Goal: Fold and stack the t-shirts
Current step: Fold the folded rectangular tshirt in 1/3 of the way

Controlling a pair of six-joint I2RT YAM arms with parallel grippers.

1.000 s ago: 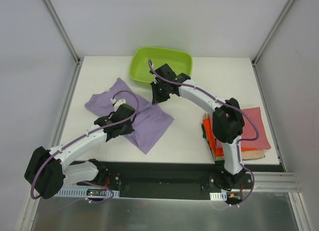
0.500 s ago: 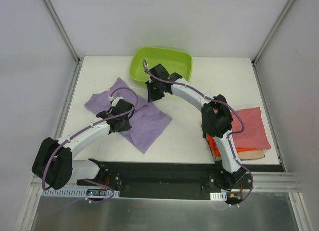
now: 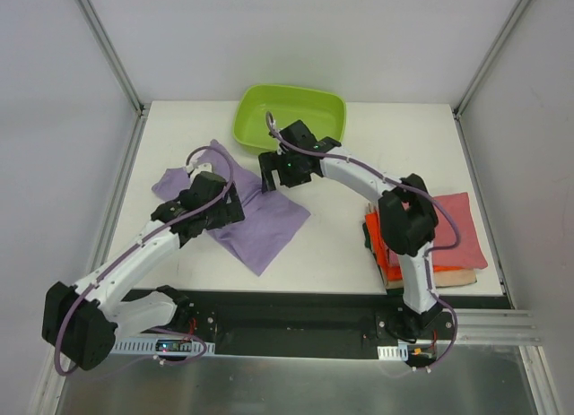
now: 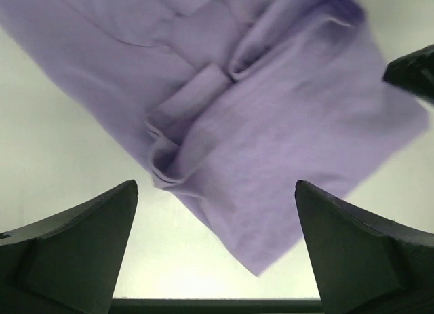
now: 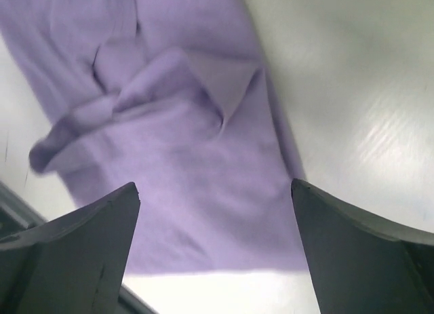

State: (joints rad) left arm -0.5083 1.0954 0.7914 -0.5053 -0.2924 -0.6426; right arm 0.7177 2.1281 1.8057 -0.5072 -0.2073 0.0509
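Observation:
A lilac t-shirt lies partly folded and rumpled on the white table, left of centre. My left gripper hovers over its left part, jaws wide open, holding nothing; in the left wrist view the t-shirt lies beyond the open gripper. My right gripper hangs open over the shirt's far edge; its wrist view has lilac cloth under the open gripper. At the right edge, a rose-red t-shirt tops a stack over an orange t-shirt.
A lime-green tub stands at the back centre, just behind the right gripper. A tan folded layer shows at the bottom of the stack. The right arm's elbow overhangs the stack's left side. Metal frame posts flank the table.
Both grippers went from shut to wide open and let go of the lilac shirt. The left gripper rose a little, and the shirt's near part settled flatter.

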